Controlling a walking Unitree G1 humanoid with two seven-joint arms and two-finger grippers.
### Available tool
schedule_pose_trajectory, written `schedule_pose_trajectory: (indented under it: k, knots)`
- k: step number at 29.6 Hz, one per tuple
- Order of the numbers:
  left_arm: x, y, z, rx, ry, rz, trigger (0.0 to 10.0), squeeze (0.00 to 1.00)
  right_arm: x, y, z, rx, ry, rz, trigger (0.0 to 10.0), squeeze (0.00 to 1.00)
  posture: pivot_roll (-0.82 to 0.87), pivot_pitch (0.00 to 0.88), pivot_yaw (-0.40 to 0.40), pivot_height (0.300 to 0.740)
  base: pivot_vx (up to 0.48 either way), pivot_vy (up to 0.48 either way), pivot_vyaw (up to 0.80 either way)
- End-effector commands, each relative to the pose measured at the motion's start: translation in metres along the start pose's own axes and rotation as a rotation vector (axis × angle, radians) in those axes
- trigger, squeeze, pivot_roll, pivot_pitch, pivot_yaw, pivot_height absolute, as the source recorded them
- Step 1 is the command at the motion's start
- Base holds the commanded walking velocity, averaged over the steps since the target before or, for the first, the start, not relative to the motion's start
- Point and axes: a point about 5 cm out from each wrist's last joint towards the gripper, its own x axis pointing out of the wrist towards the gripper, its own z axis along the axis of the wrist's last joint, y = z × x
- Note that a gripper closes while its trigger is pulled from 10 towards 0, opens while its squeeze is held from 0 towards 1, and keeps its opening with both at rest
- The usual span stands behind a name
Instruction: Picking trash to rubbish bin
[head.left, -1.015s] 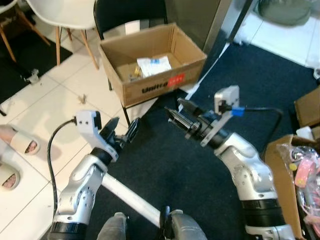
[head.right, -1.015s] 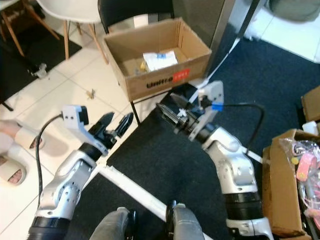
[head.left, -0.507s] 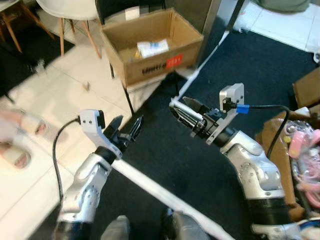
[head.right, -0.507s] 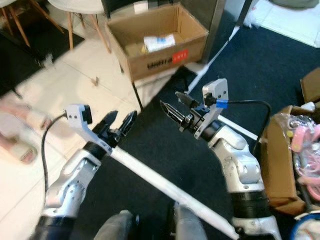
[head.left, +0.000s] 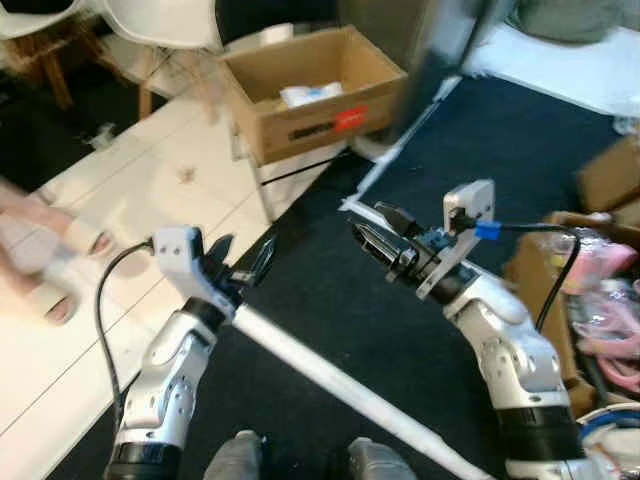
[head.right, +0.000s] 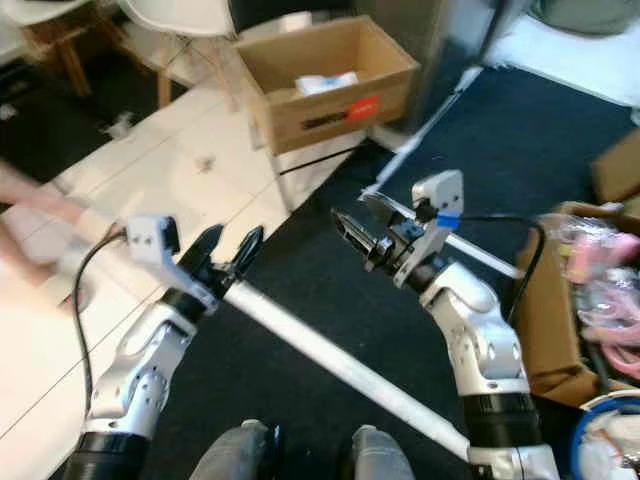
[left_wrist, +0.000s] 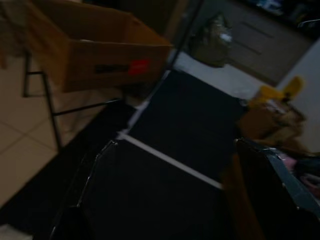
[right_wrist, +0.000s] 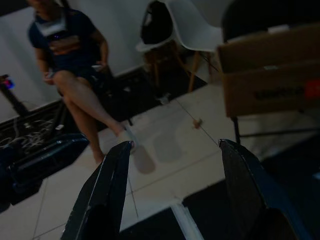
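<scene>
A cardboard box (head.left: 318, 90) serving as the rubbish bin sits ahead on a black chair, at the edge of a dark carpet (head.left: 470, 150), with white wrappers (head.left: 308, 94) lying inside it. A small scrap of litter (head.left: 186, 175) lies on the tiles near the box. The robot's left gripper (head.left: 243, 268) and right gripper (head.left: 372, 231) are raised over the carpet, fingers of each spread apart and holding nothing. A white chair (head.left: 165, 20) stands beyond, and a person's sandalled foot (head.left: 75, 238) rests on the tiles. The robot appears to be between pickups; next it must likely find a piece and reach down.
</scene>
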Motion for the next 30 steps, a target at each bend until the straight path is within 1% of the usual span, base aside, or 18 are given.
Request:
schedule_pose_trajectory:
  k: [1,3,10,11,12,14,17,19,26,30]
  knots:
    - [-0.006,0.009,-0.004,0.036,0.009,0.045,10.0,0.0,-0.004,-0.003,-0.005,0.005,0.011,-0.038,10.0,0.0,0.0,0.126,-0.012,0.74,0.0,0.0,0.0]
    - [-0.009,0.015,-0.01,0.04,0.019,0.068,10.0,0.0,-0.008,-0.005,-0.008,0.016,0.011,-0.074,10.0,0.0,-0.01,0.12,-0.01,0.74,0.0,0.0,0.0]
    - [-0.008,0.015,-0.018,0.035,0.017,0.069,10.0,0.0,-0.01,-0.009,-0.014,0.026,0.019,-0.133,10.0,0.0,-0.01,0.114,-0.011,0.74,0.0,0.0,0.0]
    - [-0.008,0.016,-0.019,0.038,0.007,0.075,10.0,0.0,-0.011,-0.012,-0.016,0.023,0.026,-0.167,10.0,0.0,-0.01,0.108,-0.012,0.74,0.0,0.0,0.0]
    - [-0.008,0.016,-0.019,0.038,0.007,0.075,10.0,0.0,-0.011,-0.012,-0.016,0.023,0.026,-0.167,10.0,0.0,-0.01,0.108,-0.012,0.74,0.0,0.0,0.0]
    - [-0.008,0.02,-0.021,0.052,0.011,0.085,10.0,0.0,-0.012,-0.015,-0.019,0.007,0.038,-0.216,10.0,0.0,-0.01,0.108,-0.01,0.74,0.0,0.0,0.0]
    - [-0.008,0.022,-0.022,0.057,0.008,0.097,10.0,0.0,-0.012,-0.017,-0.019,-0.003,0.03,-0.251,10.0,0.0,-0.01,0.113,-0.009,0.74,0.0,0.0,0.71]
    - [-0.006,0.02,-0.022,0.083,0.004,0.091,10.0,0.0,-0.01,-0.017,-0.017,-0.012,0.028,-0.237,10.0,0.0,-0.01,0.114,-0.011,0.74,0.0,0.0,0.72]
    - [-0.002,0.017,-0.023,0.107,0.006,0.068,10.0,0.0,-0.007,-0.014,-0.016,-0.04,0.02,-0.201,10.0,0.0,-0.01,0.118,-0.012,0.74,0.0,0.0,0.7]
    - [-0.001,0.017,-0.023,0.107,0.004,0.063,10.0,0.0,-0.005,-0.014,-0.014,-0.056,0.016,-0.196,10.0,0.0,-0.01,0.123,-0.011,0.74,0.0,0.0,0.69]
